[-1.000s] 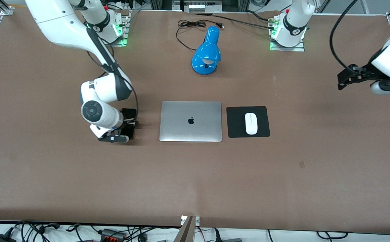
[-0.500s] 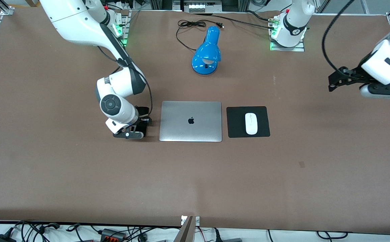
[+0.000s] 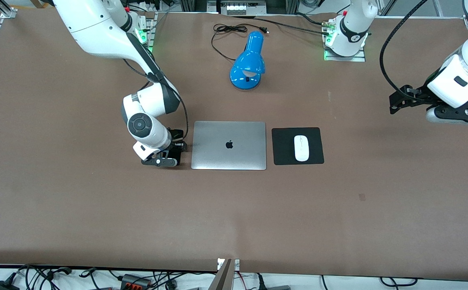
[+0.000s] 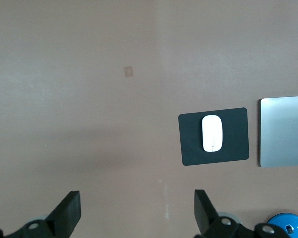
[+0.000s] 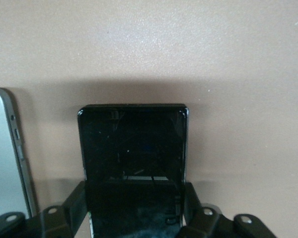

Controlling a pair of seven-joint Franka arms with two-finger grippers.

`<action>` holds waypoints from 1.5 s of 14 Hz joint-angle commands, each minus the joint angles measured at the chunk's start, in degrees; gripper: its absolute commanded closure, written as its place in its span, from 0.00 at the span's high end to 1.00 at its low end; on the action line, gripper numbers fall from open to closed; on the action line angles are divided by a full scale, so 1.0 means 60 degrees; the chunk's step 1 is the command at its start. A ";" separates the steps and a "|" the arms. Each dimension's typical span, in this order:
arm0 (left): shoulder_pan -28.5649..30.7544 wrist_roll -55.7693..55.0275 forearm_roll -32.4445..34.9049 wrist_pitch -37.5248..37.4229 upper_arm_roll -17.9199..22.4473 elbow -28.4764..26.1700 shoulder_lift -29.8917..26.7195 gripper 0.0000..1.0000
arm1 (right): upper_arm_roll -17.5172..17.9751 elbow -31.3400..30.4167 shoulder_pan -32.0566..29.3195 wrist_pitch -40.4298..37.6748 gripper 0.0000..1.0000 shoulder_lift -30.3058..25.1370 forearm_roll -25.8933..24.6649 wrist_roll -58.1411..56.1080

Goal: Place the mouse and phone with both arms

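Your right gripper [image 3: 173,155] sits low at centre-left of the front view, its fingers [image 5: 72,210] closed on the two long edges of the phone [image 5: 133,148]. In the right wrist view the phone's glossy black face looks up at the camera and its long axis runs straight out from the gripper, free short end pointing away from the wrist. The pictures do not settle whether the phone touches the table [image 3: 96,209]. Just beside it, toward the left arm's end, lies the closed silver laptop [image 3: 229,145] — its edge shows at the lower left of the right wrist view, close to the phone but apart from it.

The mouse [image 3: 301,148] rests on the black mouse pad [image 3: 284,155] right of centre, beside the laptop, its long axis running from nearer to farther from the front camera. A blue desk lamp [image 3: 248,62] with a black cord [image 3: 223,34] lies in the upper middle, farther from the front camera than the laptop.

Your left gripper [image 4: 136,210] hangs at the upper right of the front view over bare table, fingers spread wide and holding nothing — well apart from the mouse.
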 commanded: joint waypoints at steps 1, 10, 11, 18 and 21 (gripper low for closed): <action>0.0026 -0.0011 -0.0016 -0.0073 0.0020 0.0329 0.0132 1.00 | -0.0058 0.0360 0.0091 -0.0011 1.00 -0.0197 0.0116 0.0031; 0.0026 -0.0070 -0.0031 -0.0117 -0.0024 0.0314 0.0117 1.00 | -0.0263 0.3799 -0.0874 -0.4767 1.00 -0.1912 -0.0250 -0.1504; 0.0026 -0.0084 -0.0031 -0.0117 -0.0024 0.0314 0.0117 1.00 | -0.0264 0.4355 -0.1122 -0.5527 1.00 -0.1956 -0.0264 -0.1711; 0.0026 -0.0055 -0.0031 -0.0117 -0.0024 0.0314 0.0117 1.00 | -0.0410 0.5958 -0.3025 -0.7718 1.00 -0.2541 -0.0119 -0.3207; 0.0026 -0.0040 -0.0031 -0.0132 -0.0024 0.0314 0.0117 1.00 | -0.0380 0.5520 -0.3688 -0.7645 1.00 -0.3141 -0.0147 -0.4638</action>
